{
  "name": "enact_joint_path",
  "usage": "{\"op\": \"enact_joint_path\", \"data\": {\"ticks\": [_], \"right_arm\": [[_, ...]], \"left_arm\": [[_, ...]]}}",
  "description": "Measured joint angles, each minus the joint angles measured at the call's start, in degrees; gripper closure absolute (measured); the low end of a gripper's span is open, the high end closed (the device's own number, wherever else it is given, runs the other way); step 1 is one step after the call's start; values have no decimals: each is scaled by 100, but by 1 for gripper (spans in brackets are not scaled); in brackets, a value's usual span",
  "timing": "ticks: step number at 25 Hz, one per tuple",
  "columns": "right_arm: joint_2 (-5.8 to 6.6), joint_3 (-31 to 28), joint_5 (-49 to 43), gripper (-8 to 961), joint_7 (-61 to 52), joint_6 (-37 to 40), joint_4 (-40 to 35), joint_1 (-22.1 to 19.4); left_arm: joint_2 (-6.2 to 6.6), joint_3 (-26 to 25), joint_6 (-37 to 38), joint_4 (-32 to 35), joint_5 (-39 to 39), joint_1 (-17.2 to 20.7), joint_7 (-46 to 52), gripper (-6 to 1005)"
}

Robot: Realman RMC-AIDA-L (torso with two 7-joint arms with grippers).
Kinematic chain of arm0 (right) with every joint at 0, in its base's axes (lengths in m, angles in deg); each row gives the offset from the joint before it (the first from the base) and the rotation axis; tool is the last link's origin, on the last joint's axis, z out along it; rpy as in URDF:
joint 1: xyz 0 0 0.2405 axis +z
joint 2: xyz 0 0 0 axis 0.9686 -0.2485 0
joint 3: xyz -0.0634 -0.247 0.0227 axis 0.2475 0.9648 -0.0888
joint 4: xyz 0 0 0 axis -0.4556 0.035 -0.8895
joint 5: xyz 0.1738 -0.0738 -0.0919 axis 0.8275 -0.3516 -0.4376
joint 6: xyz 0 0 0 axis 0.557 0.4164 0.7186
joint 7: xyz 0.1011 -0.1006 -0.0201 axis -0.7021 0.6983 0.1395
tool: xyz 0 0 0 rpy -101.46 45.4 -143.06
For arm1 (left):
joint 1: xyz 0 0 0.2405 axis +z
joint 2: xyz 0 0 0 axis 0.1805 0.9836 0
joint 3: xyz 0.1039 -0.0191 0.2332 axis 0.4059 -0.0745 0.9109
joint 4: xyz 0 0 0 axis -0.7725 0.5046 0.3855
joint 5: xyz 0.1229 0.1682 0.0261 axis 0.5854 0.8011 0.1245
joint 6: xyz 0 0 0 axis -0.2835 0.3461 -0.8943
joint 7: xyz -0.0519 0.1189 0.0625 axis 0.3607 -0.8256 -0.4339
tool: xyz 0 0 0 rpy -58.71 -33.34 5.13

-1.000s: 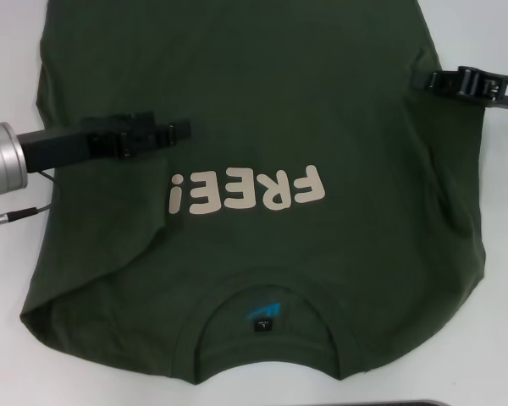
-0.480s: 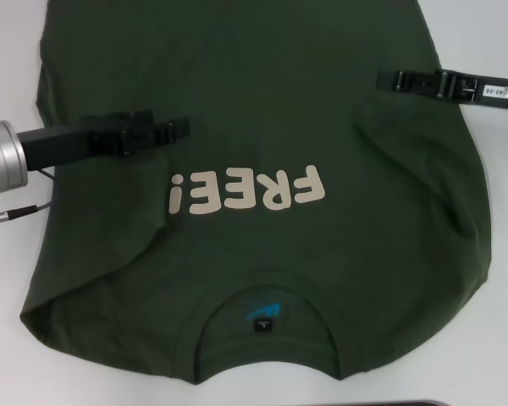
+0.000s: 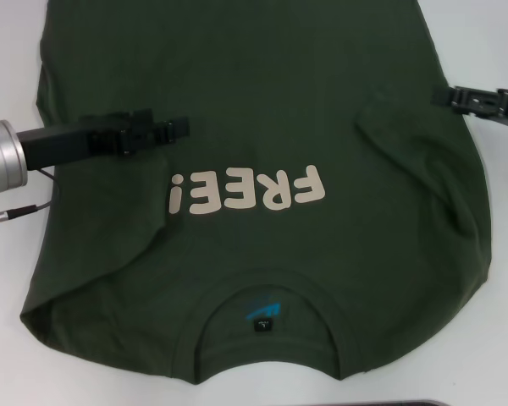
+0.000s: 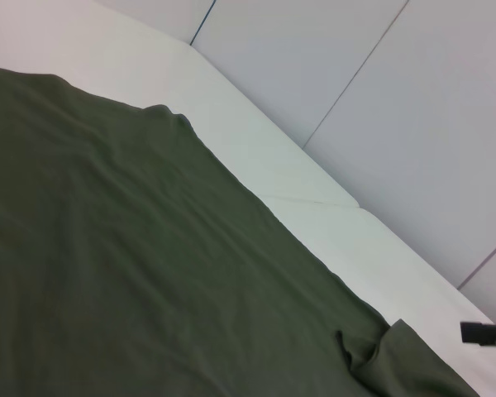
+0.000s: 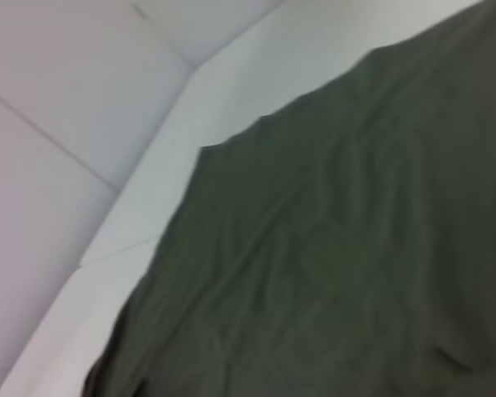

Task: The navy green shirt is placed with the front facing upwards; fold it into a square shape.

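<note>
Table (image 3: 504, 51): white surface, showing around the shirt on both sides in the head view.
Shirt (image 3: 254, 101): spread flat and front up across the table, collar (image 3: 267, 292) nearest the robot, cream lettering (image 3: 247, 191) across the chest; a small fold stands up near its right edge, close to the right gripper.
Left gripper (image 3: 173, 129): reaching in from the left side, low over the shirt just beyond the lettering; whether its fingers are apart or together, I cannot tell.
Right gripper (image 3: 444, 96): at the shirt's right edge, tip just over the cloth border, the rest over bare table; finger state, again, cannot be made out.
Neck label (image 3: 262, 324): small and dark, inside the collar.
</note>
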Motion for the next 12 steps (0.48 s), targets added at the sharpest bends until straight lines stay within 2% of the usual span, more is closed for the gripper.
{"op": "enact_joint_path", "data": {"ticks": [6,12], "right_arm": [[140,-76,-3,163,-182,-6,-1,-351],[163,-91,-26,172,-224,-40,36,-539]], "left_arm": [[-3,1,3,47,0,-18,0,112],[-4,1,5,61,0,-40,1,111]]}}
